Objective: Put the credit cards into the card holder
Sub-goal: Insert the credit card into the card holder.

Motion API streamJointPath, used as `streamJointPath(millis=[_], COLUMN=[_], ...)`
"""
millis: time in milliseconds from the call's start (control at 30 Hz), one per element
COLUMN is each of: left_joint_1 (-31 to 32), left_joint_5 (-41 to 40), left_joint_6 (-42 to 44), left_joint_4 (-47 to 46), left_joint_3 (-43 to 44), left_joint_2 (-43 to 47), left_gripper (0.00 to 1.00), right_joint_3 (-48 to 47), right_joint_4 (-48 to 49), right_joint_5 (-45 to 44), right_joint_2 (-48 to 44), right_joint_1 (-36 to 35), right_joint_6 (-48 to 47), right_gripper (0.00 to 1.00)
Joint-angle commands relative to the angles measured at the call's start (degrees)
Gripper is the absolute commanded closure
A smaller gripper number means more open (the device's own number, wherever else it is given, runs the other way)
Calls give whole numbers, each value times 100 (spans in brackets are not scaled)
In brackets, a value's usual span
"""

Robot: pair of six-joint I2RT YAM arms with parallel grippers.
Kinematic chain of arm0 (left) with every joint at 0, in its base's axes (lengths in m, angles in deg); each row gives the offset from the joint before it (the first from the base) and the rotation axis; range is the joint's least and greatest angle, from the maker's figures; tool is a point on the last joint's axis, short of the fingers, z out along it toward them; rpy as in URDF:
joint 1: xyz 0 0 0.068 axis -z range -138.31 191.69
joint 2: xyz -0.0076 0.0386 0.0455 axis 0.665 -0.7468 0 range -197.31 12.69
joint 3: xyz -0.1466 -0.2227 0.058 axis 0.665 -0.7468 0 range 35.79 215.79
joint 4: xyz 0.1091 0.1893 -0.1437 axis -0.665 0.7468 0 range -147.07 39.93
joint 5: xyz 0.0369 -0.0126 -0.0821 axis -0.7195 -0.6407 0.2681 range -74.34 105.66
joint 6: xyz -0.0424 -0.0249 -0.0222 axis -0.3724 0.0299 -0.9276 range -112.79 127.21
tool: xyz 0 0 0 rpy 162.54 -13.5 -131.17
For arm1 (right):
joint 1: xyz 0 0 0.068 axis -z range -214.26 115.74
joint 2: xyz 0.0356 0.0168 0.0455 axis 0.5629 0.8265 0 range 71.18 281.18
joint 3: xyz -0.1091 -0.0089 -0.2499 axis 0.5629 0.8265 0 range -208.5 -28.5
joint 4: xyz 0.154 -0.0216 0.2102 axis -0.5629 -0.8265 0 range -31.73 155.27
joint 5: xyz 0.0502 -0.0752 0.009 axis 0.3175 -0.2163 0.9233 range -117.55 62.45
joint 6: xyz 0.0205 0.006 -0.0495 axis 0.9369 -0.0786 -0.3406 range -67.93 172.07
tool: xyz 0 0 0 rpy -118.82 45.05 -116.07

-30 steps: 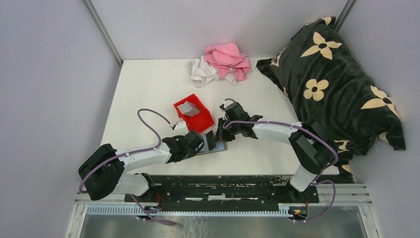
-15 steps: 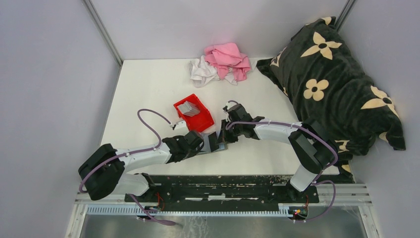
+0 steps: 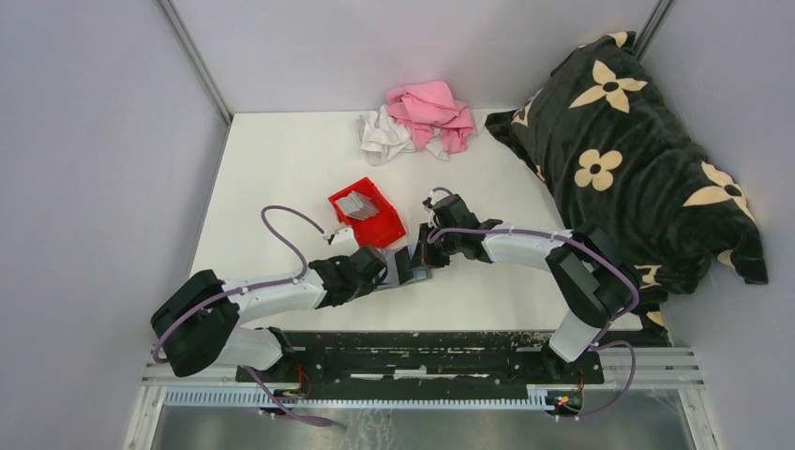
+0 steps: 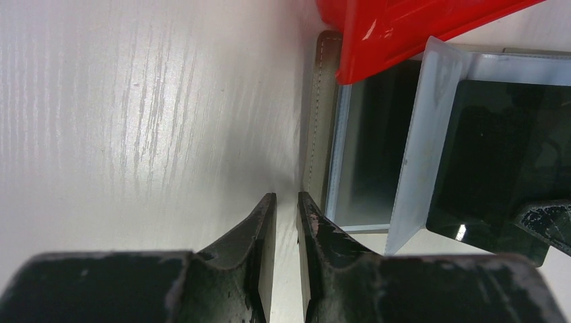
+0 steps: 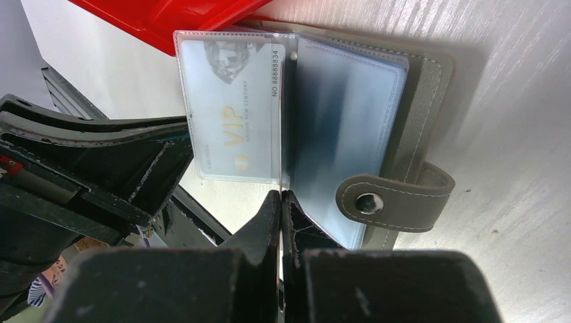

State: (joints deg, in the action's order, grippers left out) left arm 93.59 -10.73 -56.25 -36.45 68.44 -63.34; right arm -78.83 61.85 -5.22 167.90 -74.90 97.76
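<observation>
The card holder (image 3: 413, 271) lies open near the table's front, beside the red bin (image 3: 384, 232). In the right wrist view its grey cover (image 5: 425, 101) and snap strap (image 5: 394, 202) show, with clear sleeves fanned up. One sleeve holds a pale VIP card (image 5: 229, 108). My right gripper (image 5: 281, 194) is shut on the bottom edge of a clear sleeve; it also shows in the top view (image 3: 425, 255). My left gripper (image 4: 287, 196) is almost closed with a thin gap, empty, its tips on the table at the holder's left edge (image 4: 315, 121). More credit cards (image 3: 355, 203) lie in the red bin.
The red bin (image 4: 404, 27) overlaps the holder's far corner. Pink (image 3: 431, 111) and white (image 3: 380, 136) cloths lie at the table's back. A black flowered cushion (image 3: 628, 141) fills the right side. Grey walls close in left and back.
My right gripper has shifted slightly to the right with the sleeve in it. The left arm has barely moved.
</observation>
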Motion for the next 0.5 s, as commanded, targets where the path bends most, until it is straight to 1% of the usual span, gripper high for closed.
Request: streamJointPath(millis=[0, 300, 467], left_joint_1=[31, 47, 44], left_joint_5=[248, 318, 353], left_joint_6=[71, 103, 319], left_joint_4=[161, 91, 39], left_joint_3=[-126, -95, -39], left_joint_2=[-269, -389, -469], left_gripper=[75, 75, 76], right_joint_3=[-30, -20, 28], right_joint_4=[289, 307, 377], right_joint_5=[194, 393, 560], right_joint_2=[38, 208, 329], right_joint_1=[46, 178, 345], right_joint_6=[33, -59, -82], right_gripper=[99, 99, 99])
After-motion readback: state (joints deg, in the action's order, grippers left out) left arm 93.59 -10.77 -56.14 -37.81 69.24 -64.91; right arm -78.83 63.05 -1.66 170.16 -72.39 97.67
